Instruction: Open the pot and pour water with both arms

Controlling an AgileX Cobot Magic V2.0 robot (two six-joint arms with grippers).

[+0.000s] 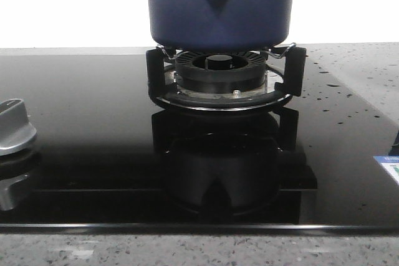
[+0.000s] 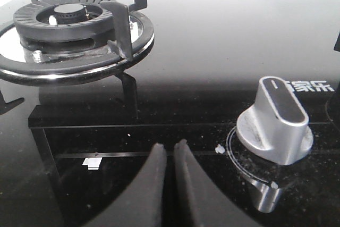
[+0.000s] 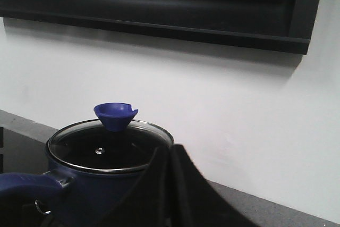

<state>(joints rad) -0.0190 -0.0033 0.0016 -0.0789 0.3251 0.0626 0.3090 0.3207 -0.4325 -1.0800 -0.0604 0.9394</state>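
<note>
The dark navy-blue pot [image 1: 219, 5] stands on the black burner grate [image 1: 224, 73] at the top middle of the front view, with its pointed handle mount facing me. In the right wrist view the pot [image 3: 101, 184] carries a glass lid [image 3: 109, 150] with a blue cup-shaped knob [image 3: 115, 114], and its blue handle [image 3: 26, 183] sticks out sideways. My right gripper [image 3: 169, 150] is shut and empty, close beside the pot at about rim height. My left gripper [image 2: 170, 146] is shut and empty, low over the black glass hob. Neither gripper shows in the front view.
A second burner [image 2: 71, 30] without a pot lies ahead of my left gripper. A silver control knob [image 2: 276, 123] stands close beside that gripper, and a silver knob [image 1: 14, 128] shows at the front view's left edge. A dark range hood [image 3: 159, 9] hangs above the pot.
</note>
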